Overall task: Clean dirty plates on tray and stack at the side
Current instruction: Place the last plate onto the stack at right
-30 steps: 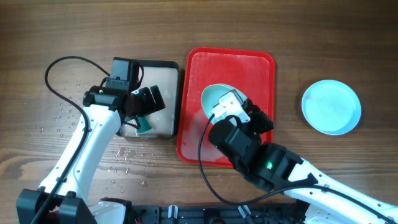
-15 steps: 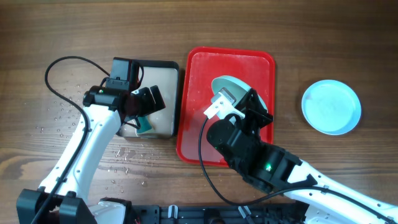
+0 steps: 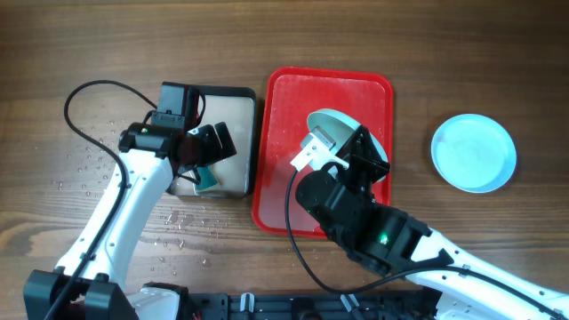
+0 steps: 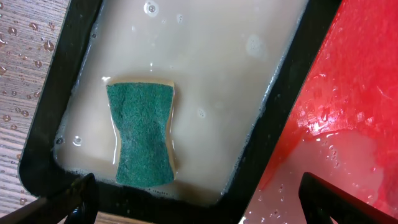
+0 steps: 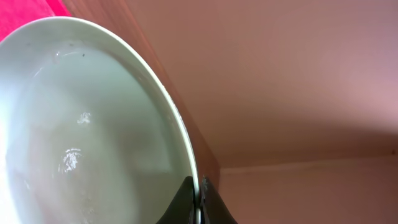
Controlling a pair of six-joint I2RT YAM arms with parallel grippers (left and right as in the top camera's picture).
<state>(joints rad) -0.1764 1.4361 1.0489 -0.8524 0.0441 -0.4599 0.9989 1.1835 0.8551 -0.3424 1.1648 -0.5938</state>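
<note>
My right gripper is shut on the rim of a pale blue-white plate and holds it tilted up on edge above the red tray. In the overhead view that plate shows above the right arm. A second plate lies flat on the table at the right. My left gripper is open over the near rim of the black-rimmed tray. A green sponge lies in its beige water. The third plate is not in view.
The black-rimmed tray stands just left of the red tray, whose wet surface also shows in the left wrist view. Water drops dot the wooden table at the front left.
My right gripper has lifted the plate and tipped it more upright, moving it a little to the right over the red tray. The left arm has not moved.
</note>
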